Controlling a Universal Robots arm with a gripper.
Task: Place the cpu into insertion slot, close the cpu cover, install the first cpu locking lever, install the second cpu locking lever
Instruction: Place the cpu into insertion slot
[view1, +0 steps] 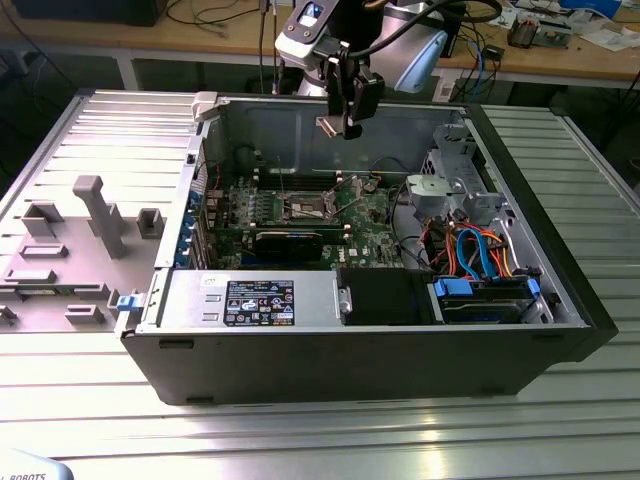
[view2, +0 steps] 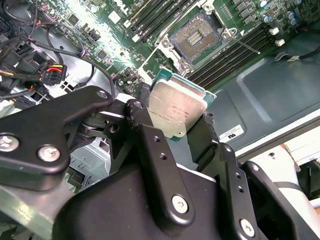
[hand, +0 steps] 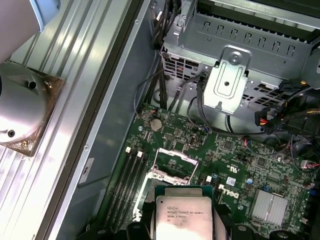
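Step one: cpu (view2: 177, 111) held aloft.
My gripper (view1: 345, 120) clamps it, upper centre of the exterior view; I judge seating needs squaring over the insertion slot (view1: 305, 208).

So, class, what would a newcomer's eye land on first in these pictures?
The silver-topped cpu clamped in the black gripper stands out, hanging above the green motherboard. On that board lies the insertion slot, dark inside its silvery rim. In the exterior view, the open computer case sits on a ribbed metal table.
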